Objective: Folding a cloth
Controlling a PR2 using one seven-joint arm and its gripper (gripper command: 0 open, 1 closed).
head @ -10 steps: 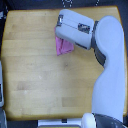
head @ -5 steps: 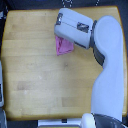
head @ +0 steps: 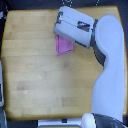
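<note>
Compared with the two earlier views, little is seen to have changed: the cloth (head: 64,46) is found in the same spot on the table (head: 35,75), though now flatter and smoother, and the arm (head: 107,70) is seen shifted only slightly, if at all. From this a pause or a very slow move at the fold is inferred, not a sweep across the table. Since the cloth is shown as a compact patch and not a spread sheet, at least one fold is judged to be already made or nearly finished.

The cloth is seen in the upper middle of the table, toward the far edge, well apart from the near edge. Its upper part is hidden under the grey body of the gripper (head: 61,33), which lies directly above it and slightly toward the exterior view's right. Only the lower portion of the cloth is left showing below the gripper.

The fingertips are not seen clearly; they are lost against the cloth and the housing. Whether the gripper is clenched on the fabric or released cannot be told.
</note>
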